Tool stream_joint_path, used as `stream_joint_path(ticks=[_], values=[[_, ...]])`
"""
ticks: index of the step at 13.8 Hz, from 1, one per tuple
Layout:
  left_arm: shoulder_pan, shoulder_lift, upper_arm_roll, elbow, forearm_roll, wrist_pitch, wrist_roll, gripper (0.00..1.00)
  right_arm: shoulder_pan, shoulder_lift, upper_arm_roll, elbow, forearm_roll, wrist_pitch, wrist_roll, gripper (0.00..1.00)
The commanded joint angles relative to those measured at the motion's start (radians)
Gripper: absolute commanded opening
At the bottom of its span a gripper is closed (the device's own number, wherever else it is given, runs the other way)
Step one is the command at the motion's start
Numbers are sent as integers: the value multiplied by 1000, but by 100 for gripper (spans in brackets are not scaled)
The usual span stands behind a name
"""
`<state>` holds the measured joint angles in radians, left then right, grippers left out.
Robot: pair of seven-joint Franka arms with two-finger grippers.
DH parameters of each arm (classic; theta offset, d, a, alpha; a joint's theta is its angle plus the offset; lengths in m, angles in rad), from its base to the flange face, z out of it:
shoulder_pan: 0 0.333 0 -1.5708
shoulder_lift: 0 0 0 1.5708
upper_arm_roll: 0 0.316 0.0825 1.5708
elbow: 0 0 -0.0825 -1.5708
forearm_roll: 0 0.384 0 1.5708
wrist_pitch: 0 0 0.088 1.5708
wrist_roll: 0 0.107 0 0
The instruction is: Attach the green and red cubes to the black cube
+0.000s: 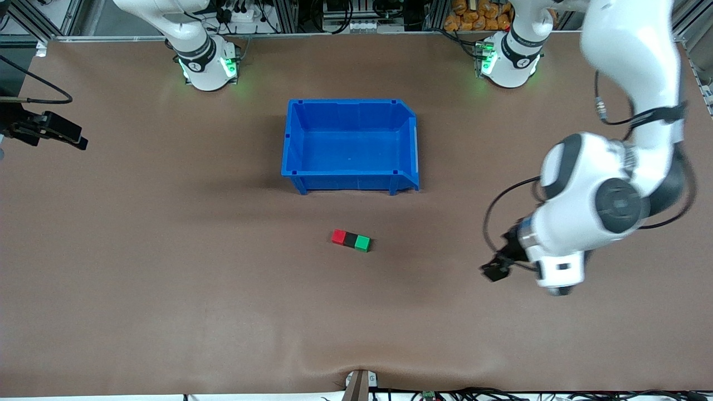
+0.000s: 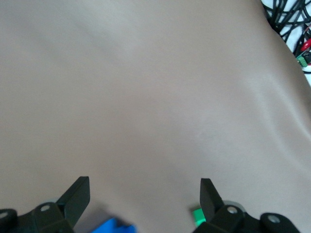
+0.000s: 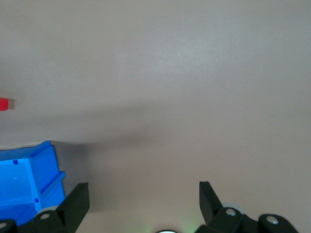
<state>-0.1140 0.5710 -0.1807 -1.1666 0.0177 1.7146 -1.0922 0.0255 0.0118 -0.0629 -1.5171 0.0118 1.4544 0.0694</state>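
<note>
The red cube (image 1: 338, 236), black cube (image 1: 350, 240) and green cube (image 1: 362, 243) lie touching in one row on the brown table, black in the middle, nearer the front camera than the blue bin. My left gripper (image 1: 494, 270) is open and empty, over bare table toward the left arm's end, apart from the row. In the left wrist view its fingers (image 2: 145, 187) stand wide apart, with the green cube (image 2: 197, 215) beside one fingertip. My right gripper (image 1: 67, 136) is open and empty at the right arm's end; its wrist view (image 3: 144, 189) shows the red cube (image 3: 4, 104) at the picture's edge.
A blue bin (image 1: 350, 102) stands in the middle of the table, with nothing in it. It also shows in the left wrist view (image 2: 112, 226) and the right wrist view (image 3: 29, 184). Cables run along the table's front edge (image 1: 359, 384).
</note>
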Motion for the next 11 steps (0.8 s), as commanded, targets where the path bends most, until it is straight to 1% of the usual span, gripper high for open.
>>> stream_joint_path(ticks=[1,3,7,9,11], values=[[88,-140,-10,-39,15,-140,194,100,1,2,5,9,-10,-5,12,100],[154,-193,-17,-47,13,-213,340,100,-1,0,5,9,-10,-9,9,100],[218,-267,-17,-65,13,-259,524,100,-1,-1,8,8,-9,-14,3,100],[235,-327,-8,-117,11,-273,668,100,-1,2,8,6,-9,-9,3,100],[234,-411,10,-209,10,-270,782,100,-2,2,6,8,-9,-9,3,100]])
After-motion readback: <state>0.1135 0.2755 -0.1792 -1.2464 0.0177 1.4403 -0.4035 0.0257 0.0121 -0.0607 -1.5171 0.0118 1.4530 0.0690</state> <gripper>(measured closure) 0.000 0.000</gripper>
